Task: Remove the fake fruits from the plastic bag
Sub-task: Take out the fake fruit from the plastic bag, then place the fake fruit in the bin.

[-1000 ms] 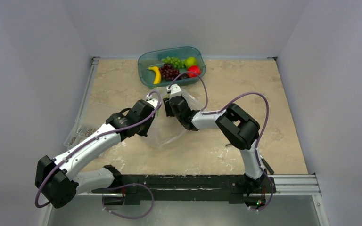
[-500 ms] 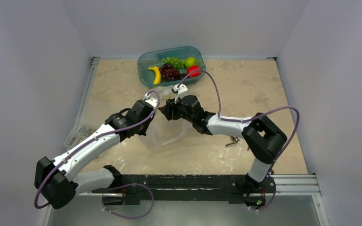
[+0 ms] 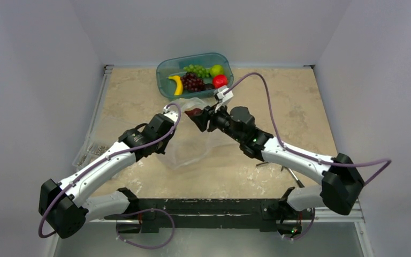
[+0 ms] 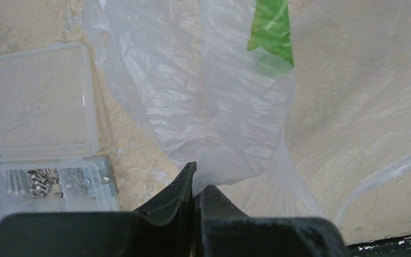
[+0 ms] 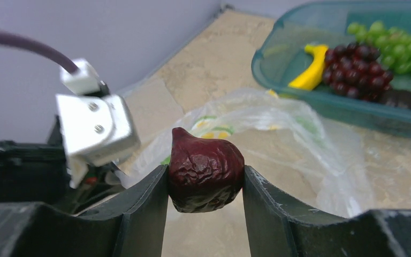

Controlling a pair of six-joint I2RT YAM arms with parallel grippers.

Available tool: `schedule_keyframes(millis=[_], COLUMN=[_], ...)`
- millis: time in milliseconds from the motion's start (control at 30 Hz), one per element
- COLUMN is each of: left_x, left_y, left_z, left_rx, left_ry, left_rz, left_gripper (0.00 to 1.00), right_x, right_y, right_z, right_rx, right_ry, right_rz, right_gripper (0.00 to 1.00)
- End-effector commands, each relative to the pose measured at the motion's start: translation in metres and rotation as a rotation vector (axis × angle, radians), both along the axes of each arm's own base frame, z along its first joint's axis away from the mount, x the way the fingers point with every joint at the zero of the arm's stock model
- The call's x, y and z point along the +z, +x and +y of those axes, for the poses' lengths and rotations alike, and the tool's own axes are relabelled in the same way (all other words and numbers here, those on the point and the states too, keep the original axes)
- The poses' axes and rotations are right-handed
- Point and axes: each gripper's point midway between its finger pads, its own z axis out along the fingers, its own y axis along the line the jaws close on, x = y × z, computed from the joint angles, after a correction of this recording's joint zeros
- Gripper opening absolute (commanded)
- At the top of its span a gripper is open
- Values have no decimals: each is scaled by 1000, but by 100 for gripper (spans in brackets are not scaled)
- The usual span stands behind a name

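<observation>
Right gripper point(image 5: 206, 184) clamped on dark fruit point(image 5: 206, 171), held just short of tub point(image 3: 163, 83); left gripper point(image 4: 195, 179) pinching bag point(image 4: 235, 123), nearer than tub; banana point(image 3: 176, 84), grapes point(image 3: 191, 81) in tub; green patch point(image 4: 272, 27) printed on bag, no fruit seen left inside.

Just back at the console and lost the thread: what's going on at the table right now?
The left gripper is pinched shut on a fold of the plastic bag. The right gripper holds a dark wrinkled fruit above the bag, near the teal tub. The tub already holds a banana, purple grapes and green grapes.
</observation>
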Motion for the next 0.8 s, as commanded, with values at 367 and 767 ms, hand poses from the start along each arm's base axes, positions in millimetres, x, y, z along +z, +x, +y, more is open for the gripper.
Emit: schedule_keyframes(millis=[367, 767], left_x=[11, 2], left_y=[6, 2], left_z=[-2, -15], left_rx=[5, -56], left_ry=[-1, -17], left_rz=[-32, 24], left_gripper=[0, 0], right_x=[93, 12], right_y=[109, 275], right_z=[-44, -28], right_rx=[-388, -437], right_ry=[76, 51], right_rz=[-184, -39], right_gripper=[0, 0])
